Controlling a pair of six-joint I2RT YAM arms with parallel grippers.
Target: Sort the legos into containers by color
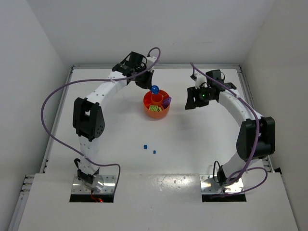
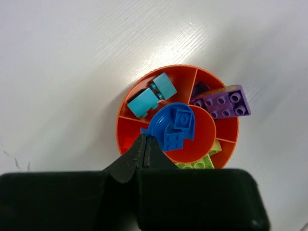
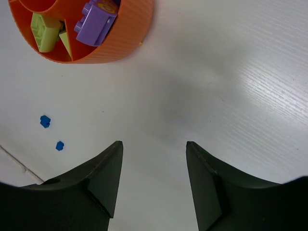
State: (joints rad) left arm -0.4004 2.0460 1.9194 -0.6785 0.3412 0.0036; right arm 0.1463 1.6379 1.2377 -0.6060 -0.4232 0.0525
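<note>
The left tool (image 2: 145, 143) is clamped on the thin rim of a blue domed lego (image 2: 173, 129), likely light, stiff and slippery, just ahead of it above the orange tray's central cup (image 2: 204, 135); the right tool (image 3: 154, 144) stands spread and empty

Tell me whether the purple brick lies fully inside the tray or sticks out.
Sticks out. The purple brick sits in a wedge compartment, but its outer end overhangs the orange tray's rim in the left wrist view.
</note>
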